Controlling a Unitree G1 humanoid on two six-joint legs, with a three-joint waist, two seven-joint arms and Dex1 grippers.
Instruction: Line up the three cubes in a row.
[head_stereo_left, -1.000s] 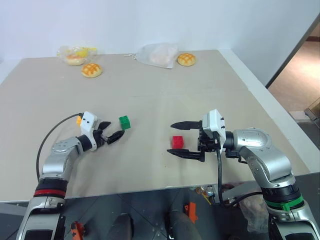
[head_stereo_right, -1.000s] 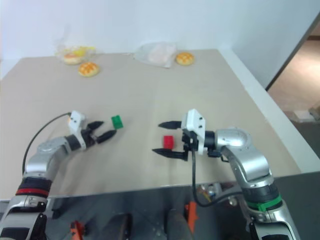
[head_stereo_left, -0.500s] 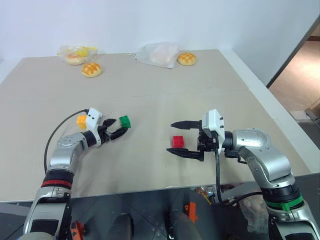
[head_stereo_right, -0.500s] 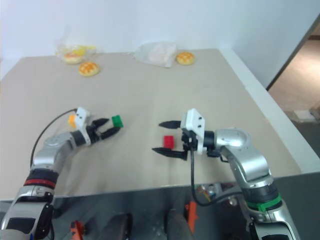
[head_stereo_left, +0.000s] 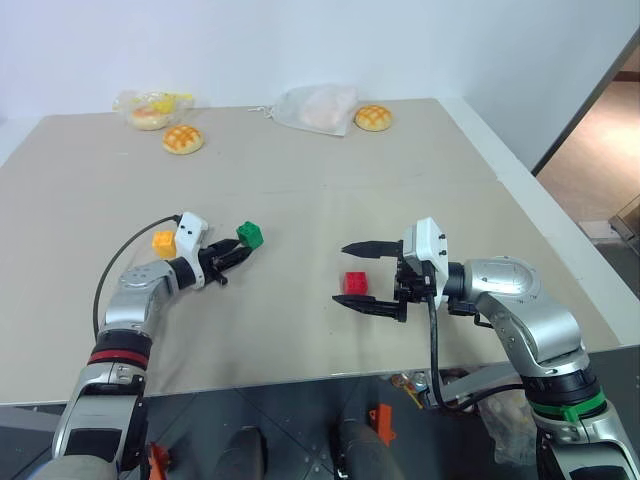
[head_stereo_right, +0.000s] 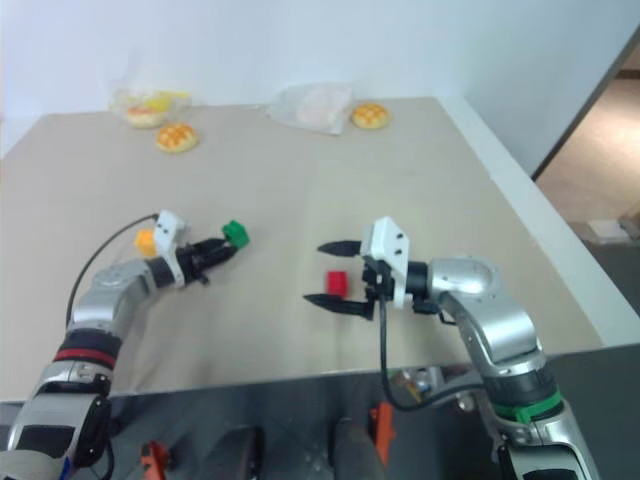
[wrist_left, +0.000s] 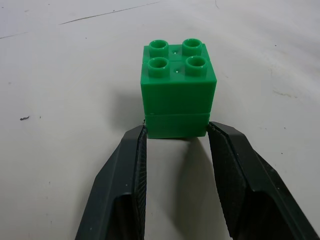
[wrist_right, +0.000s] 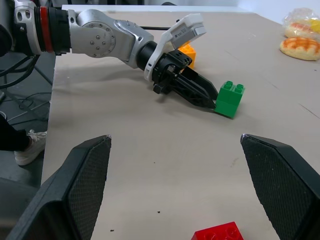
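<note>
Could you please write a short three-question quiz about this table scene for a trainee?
1. True or false: the left gripper is shut on the green cube.
2. Which cube lies between the open jaws of the right gripper? A orange cube B green cube C red cube
3. Fill in: the orange cube sits beside the robot's ____ arm.

Key: 1 true. 2 C, the red cube, untouched on the table. 3 left.

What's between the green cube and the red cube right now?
Bare tabletop between green cube and red cube, seen in the left eye view.
</note>
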